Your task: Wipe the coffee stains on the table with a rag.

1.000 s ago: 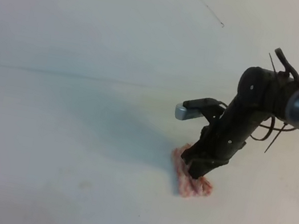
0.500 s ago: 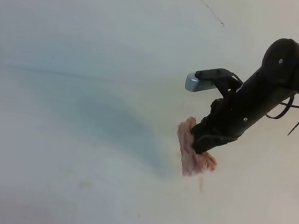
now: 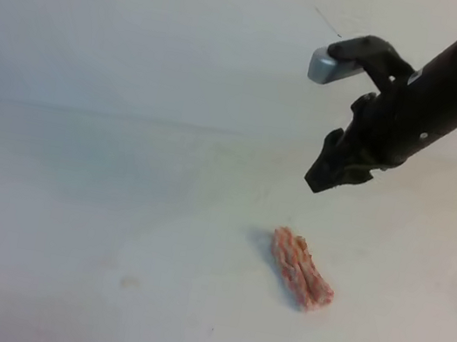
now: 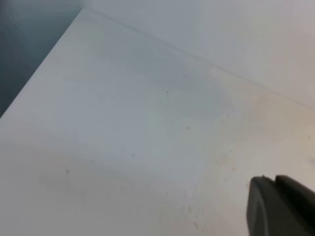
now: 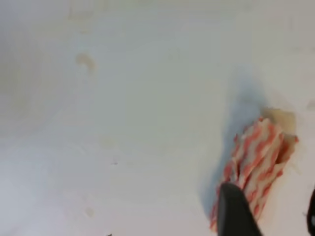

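Lying flat on the large plain white matte table point(image 3: 116, 204), the small bunchy pink-red and white patterned cloth rag point(image 3: 302, 269) sits a little toward four o'clock from the middle of the exterior high view, its long axis running from ten o'clock to four o'clock. Nothing touches it. The black right end effector point(image 3: 327, 173) hangs in the air at about twelve o'clock from the rag, well apart from it, with the dark arm sloping up toward two o'clock and a small grey camera block on its upper side. Its fingers are parted and hold nothing.

From the right wrist view the rag point(image 5: 256, 164) shows between two dark fingertips point(image 5: 235, 209) spread wide at the bottom edge. A light-brown, tan translucent coffee stain point(image 5: 281, 119) peeks out at the rag's one o'clock end, touching the cloth. A fainter brownish mark point(image 5: 86, 61) sits well apart toward ten o'clock.

The left wrist view shows bare table point(image 4: 123, 147) with faint specks and only a dark corner of the left end effector point(image 4: 280, 206) at five o'clock; whether it is open or closed cannot be told.
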Tool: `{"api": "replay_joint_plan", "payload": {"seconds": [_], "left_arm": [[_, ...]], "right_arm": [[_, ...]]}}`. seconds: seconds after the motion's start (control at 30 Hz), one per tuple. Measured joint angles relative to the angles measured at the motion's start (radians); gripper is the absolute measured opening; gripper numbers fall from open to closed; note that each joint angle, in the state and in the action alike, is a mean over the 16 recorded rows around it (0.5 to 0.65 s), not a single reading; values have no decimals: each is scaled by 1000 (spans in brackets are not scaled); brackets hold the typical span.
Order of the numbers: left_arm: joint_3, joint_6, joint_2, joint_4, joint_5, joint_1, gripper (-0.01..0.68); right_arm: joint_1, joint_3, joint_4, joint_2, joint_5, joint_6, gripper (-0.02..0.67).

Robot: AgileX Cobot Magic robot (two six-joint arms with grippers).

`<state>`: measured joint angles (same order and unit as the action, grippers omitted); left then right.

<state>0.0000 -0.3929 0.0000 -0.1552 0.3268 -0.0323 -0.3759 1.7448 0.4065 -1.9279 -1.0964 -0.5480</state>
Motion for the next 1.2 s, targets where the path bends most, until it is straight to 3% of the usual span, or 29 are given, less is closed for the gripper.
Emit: {"api": "replay_joint_plan", "payload": {"seconds": [0.1,0.57,0.83,1.2], "left_arm": [[0,0,0,0,0,0,-1],[0,0,0,0,0,0,-1],[0,0,0,0,0,0,-1],[0,0,0,0,0,0,-1]], "right_arm": [[0,0,4,68,-5,-11,265],[0,-18,-41,448,-42,11,7],[0,-179,-178,672,22,125,2],[0,-651,-299,1024,367,298,1]]}}
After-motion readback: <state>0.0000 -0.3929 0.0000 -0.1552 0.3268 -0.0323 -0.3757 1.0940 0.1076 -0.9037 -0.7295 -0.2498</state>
